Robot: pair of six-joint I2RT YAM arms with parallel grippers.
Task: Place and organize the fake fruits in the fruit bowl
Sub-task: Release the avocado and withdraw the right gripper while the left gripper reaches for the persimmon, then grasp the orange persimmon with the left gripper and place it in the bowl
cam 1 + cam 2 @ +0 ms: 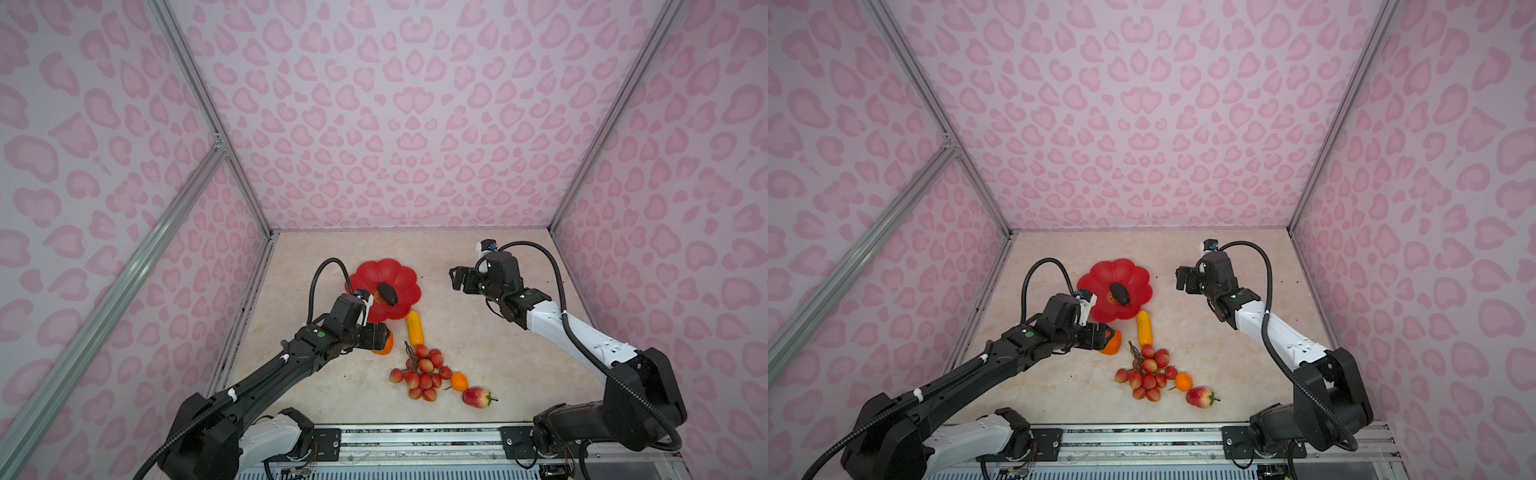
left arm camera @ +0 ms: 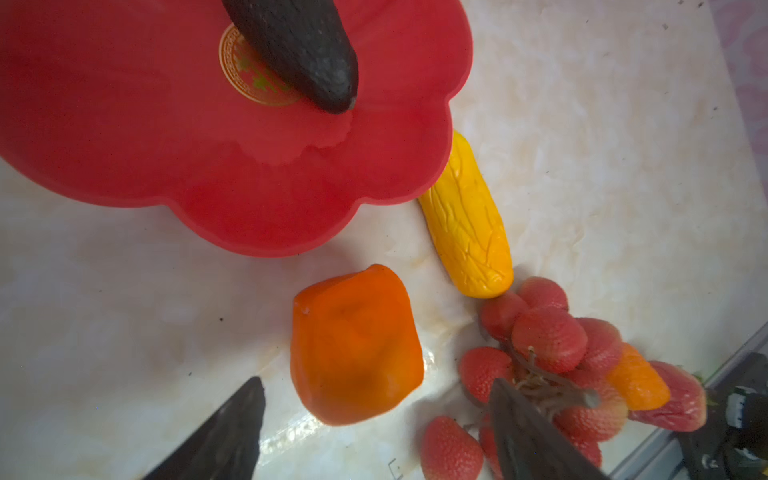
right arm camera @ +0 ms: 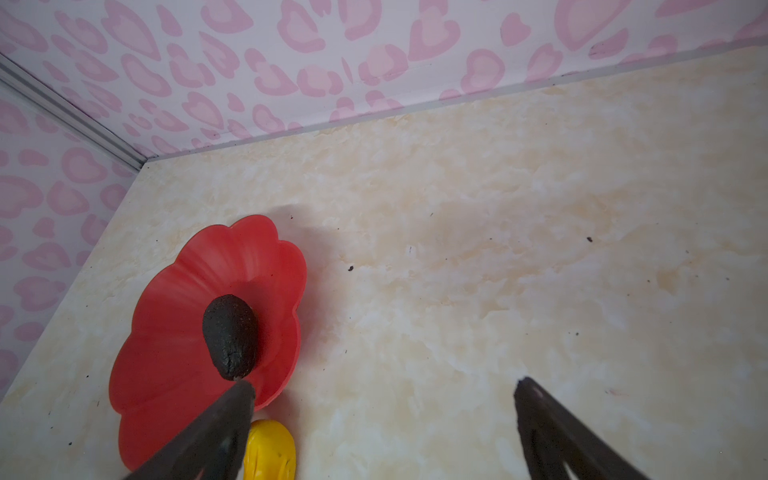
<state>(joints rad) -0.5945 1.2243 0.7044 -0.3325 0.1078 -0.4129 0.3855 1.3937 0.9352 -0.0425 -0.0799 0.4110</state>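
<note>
So the table (image 1: 519, 365) is a beige marble-look slab, and the bowl (image 1: 382, 272) sits toward its back left, away from the arm bases.

The left claw (image 2: 376, 382) is down low by the near rim of the bowl, and it's released. In the left wrist view both fingers (image 2: 232, 419) stand wide apart with the big orange just ahead in the gap, and neither one touches it. It's holding nothing.

The right claw (image 3: 385, 384) is up over bare table to the right of the bowl, also spread wide with nothing between its fingers, well apart from all the fruit.

Only one fruit is in the bowl so far. Going through them:
- The lychee bunch (image 1: 424, 372) lies on the table near the front middle, with its brown stem poking toward the bowl.
- The big orange (image 2: 353, 345) is on the table between the bowl and the lychees.
- The yellow fruit (image 1: 414, 328) has one end against the bowl's rim and the other just beside the lychees.
- The avocado (image 1: 387, 293) lies in the bowl, partly covering the gold emblem (image 2: 253, 79).
- The strawberry (image 1: 477, 397) is on the table, nearest the front edge.
- The small orange (image 1: 459, 381) is tucked between the lychees and the strawberry.
</note>
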